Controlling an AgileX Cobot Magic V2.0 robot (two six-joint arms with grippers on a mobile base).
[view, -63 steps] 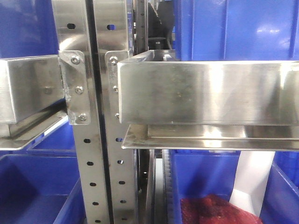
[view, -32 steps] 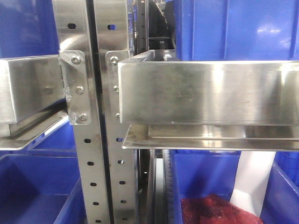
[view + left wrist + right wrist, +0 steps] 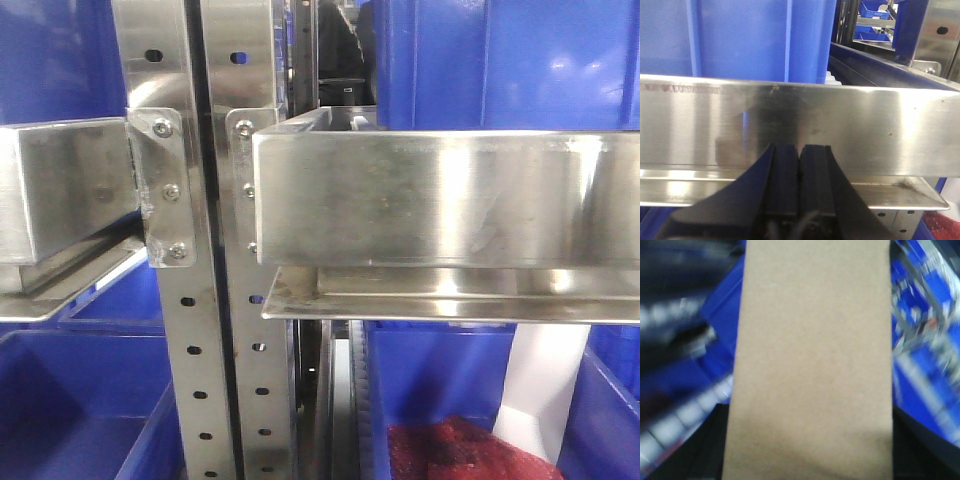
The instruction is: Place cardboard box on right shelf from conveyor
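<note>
The plain tan cardboard box (image 3: 812, 355) fills the middle of the right wrist view, with a blurred background. My right gripper (image 3: 810, 440) is shut on it; dark fingers (image 3: 715, 445) show at both lower sides of the box. The right shelf (image 3: 430, 200), a wide shiny steel tray with a tall front lip, spans the front view, and no box or arm shows there. My left gripper (image 3: 800, 152) is shut with nothing between its pads, close in front of a brushed steel shelf lip (image 3: 865, 130). The conveyor cannot be made out.
Perforated steel uprights (image 3: 215, 330) stand between the right shelf and a narrower steel tray (image 3: 60, 190) on the left. Blue plastic bins sit above (image 3: 510, 60) and below (image 3: 440, 390) the shelves; the lower right one holds something red (image 3: 450, 455) and a white strip (image 3: 540, 390).
The reflections on the right shelf's front lip have shifted, with new darker patches toward the right. The shelves and bins have not moved.
</note>
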